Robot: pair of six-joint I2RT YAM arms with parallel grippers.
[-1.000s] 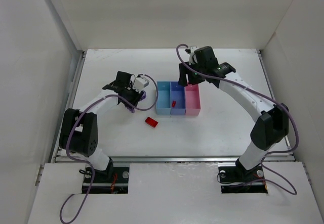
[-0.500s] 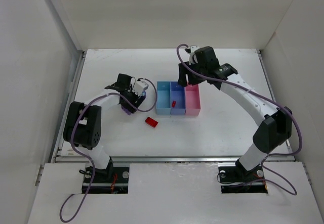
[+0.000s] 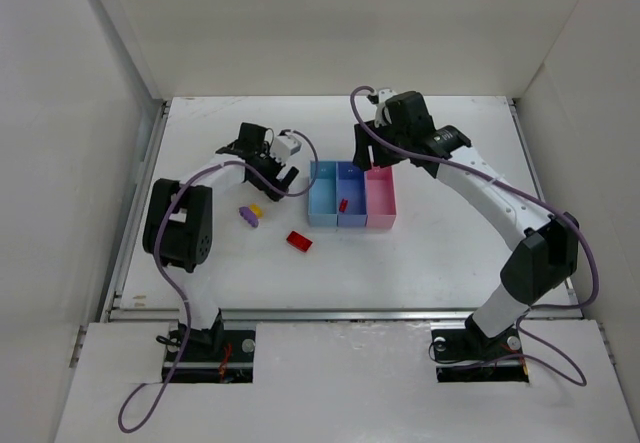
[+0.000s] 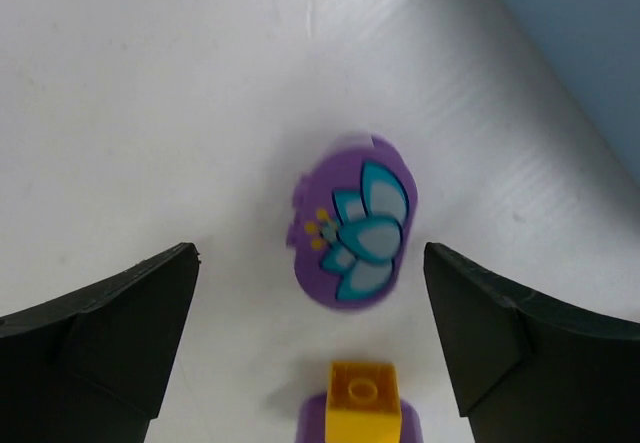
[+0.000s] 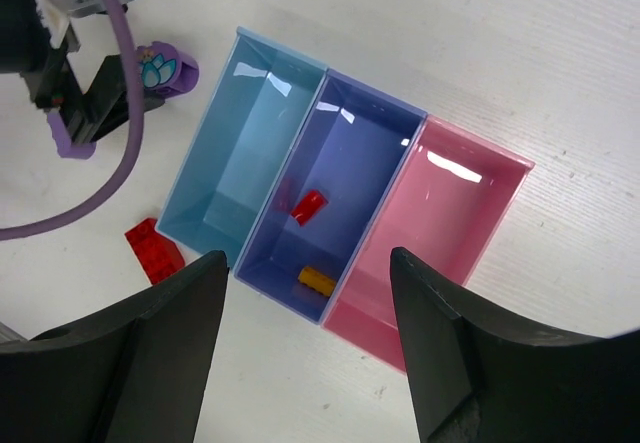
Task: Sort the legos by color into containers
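My left gripper [image 4: 310, 258] [image 3: 283, 176] is open, its fingers on either side of a round purple lego with a teal flower [image 4: 352, 221] lying on the table, just left of the light blue container [image 5: 225, 163]. Nearer the wrist lies a yellow brick on a purple piece [image 4: 362, 403] [image 3: 250, 214]. A red brick [image 3: 299, 241] lies in front of the containers. The blue-violet container [image 5: 355, 153] holds a red brick [image 5: 309, 206] and an orange-yellow brick [image 5: 316, 280]. The pink container [image 5: 450, 213] stands beside it. My right gripper [image 5: 308, 258] [image 3: 372, 158] hangs open above the row.
White walls close off the table at the back and on both sides. A purple cable [image 5: 115, 153] loops off the left arm near the light blue container. Both arm bases are bolted at the near edge.
My left gripper has opened, leaving the purple-and-yellow piece on the table, and has swung up and right toward the light blue container. The right arm has hardly moved.
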